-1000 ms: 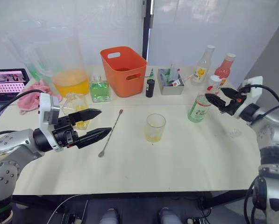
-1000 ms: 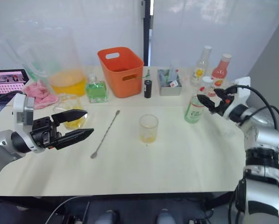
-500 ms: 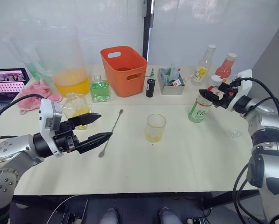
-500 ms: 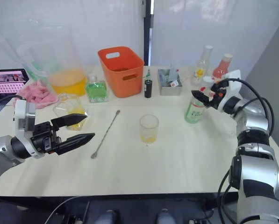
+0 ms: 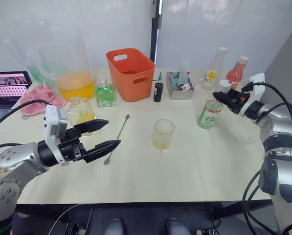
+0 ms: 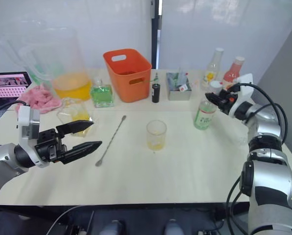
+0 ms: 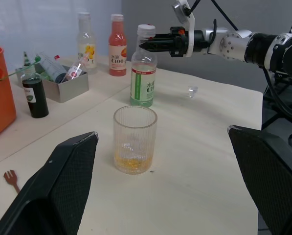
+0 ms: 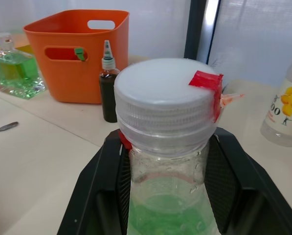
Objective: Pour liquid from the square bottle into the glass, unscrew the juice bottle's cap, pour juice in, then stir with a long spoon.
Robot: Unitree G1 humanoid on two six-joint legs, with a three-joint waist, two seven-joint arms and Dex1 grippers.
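The juice bottle (image 5: 208,113) stands upright right of the glass (image 5: 163,133), which holds a little yellow liquid. My right gripper (image 5: 216,95) is shut on the bottle's neck just under the white cap (image 8: 166,98), one finger on each side. The square bottle (image 5: 82,113) with yellow liquid stands at the left, behind my open, empty left gripper (image 5: 112,132). That gripper hovers well above the table. The long spoon (image 5: 122,128) lies flat between it and the glass, its middle behind one finger.
Along the back stand a big pitcher (image 5: 70,63), a green square bottle (image 5: 104,94), an orange basket (image 5: 131,73), a small dark bottle (image 5: 158,91), a metal tray (image 5: 179,81), a yellow-label bottle (image 5: 213,68) and a red bottle (image 5: 235,71). A small clear object (image 5: 247,140) lies at the far right.
My right gripper, open beside the juice bottle half a second ago, has closed in on its neck under the cap. The left gripper drifted slightly right, still open.
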